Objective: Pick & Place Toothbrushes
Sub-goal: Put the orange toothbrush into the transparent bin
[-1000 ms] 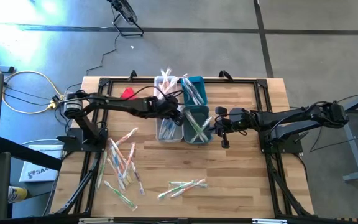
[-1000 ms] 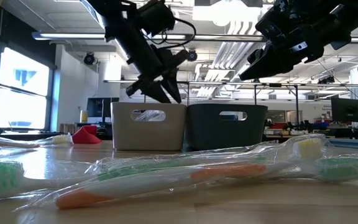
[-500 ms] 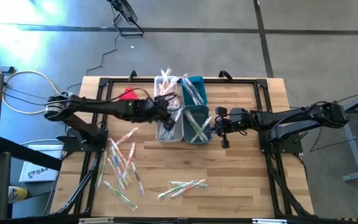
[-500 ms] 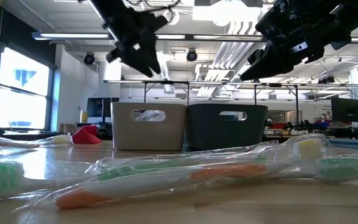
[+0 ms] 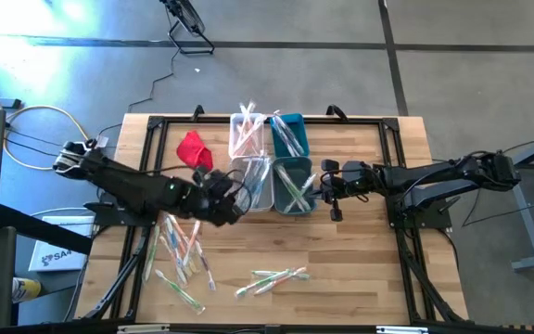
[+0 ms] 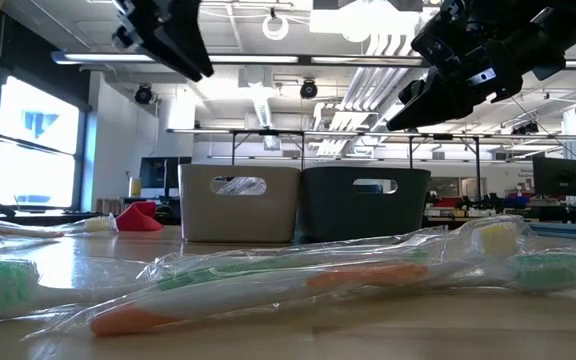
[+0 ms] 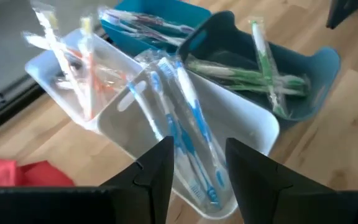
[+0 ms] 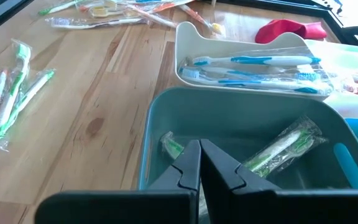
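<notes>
While empty, left gripper [image 5: 233, 206] hovers beside binned toothbrushes [image 5: 255, 179]

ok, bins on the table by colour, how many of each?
White: 2 (back white bin, front white bin)
Bright blue: 1 (blue bin)
Dark teal: 1 (dark teal bin)
Total: 4

No text is showing clearly enough to read; a white sheet [image 5: 52, 257] beside the table is bearing only illegible dark letters.
</notes>
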`<move>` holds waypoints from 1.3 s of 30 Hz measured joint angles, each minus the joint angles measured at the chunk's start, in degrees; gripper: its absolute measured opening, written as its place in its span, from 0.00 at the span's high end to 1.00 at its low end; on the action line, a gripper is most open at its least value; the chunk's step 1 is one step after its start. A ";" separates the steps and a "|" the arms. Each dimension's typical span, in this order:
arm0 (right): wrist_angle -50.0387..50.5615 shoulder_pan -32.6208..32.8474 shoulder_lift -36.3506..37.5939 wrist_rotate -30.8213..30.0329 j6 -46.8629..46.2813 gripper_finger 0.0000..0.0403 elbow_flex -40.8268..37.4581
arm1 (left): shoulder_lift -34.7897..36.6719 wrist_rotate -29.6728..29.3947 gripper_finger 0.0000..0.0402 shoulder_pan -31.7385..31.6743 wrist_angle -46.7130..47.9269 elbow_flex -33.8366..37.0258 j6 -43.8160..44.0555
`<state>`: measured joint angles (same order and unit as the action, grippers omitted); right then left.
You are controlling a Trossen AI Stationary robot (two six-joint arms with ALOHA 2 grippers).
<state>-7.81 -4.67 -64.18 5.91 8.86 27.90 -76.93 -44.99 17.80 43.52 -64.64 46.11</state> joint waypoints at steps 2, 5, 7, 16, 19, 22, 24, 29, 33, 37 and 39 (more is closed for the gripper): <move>0.00 0.02 0.00 0.00 0.00 1.00 0.00 | 0.00 -3.34 0.65 1.94 2.90 0.00 3.98; -0.02 0.01 0.00 0.01 0.00 1.00 0.00 | 0.00 -5.89 0.65 4.11 8.78 0.00 12.17; -0.04 0.00 0.00 0.02 0.00 0.99 -0.01 | 0.00 -6.35 0.65 5.23 11.68 0.00 17.19; -0.11 0.00 0.00 0.01 0.00 0.99 -0.01 | -0.04 -1.22 0.65 7.76 10.16 0.00 20.12; -0.13 0.02 0.00 0.01 0.01 1.00 0.00 | -0.04 0.93 0.65 7.74 9.06 0.00 20.17; -0.13 0.02 0.00 0.02 0.24 0.99 0.00 | -0.07 2.75 0.65 7.74 7.61 0.00 19.27; -0.13 0.00 0.00 0.02 0.30 1.00 0.00 | -0.07 2.77 0.65 7.74 6.11 0.00 16.77; -0.13 0.00 0.00 0.02 0.35 1.00 0.00 | -0.07 3.05 0.65 7.74 4.40 0.00 15.23; -0.13 0.00 0.00 0.02 0.35 0.99 0.00 | -0.07 3.54 0.65 7.74 3.40 0.00 15.21; -0.13 0.01 -0.01 0.02 0.37 1.00 -0.01 | -0.09 4.18 0.65 7.74 2.62 0.00 15.23; -0.13 0.01 0.00 0.02 0.38 1.00 0.00 | -0.09 4.43 0.65 7.74 2.65 0.00 15.23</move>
<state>-7.94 -4.66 -64.18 5.93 9.24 27.90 -77.02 -40.57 25.54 46.17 -64.64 61.34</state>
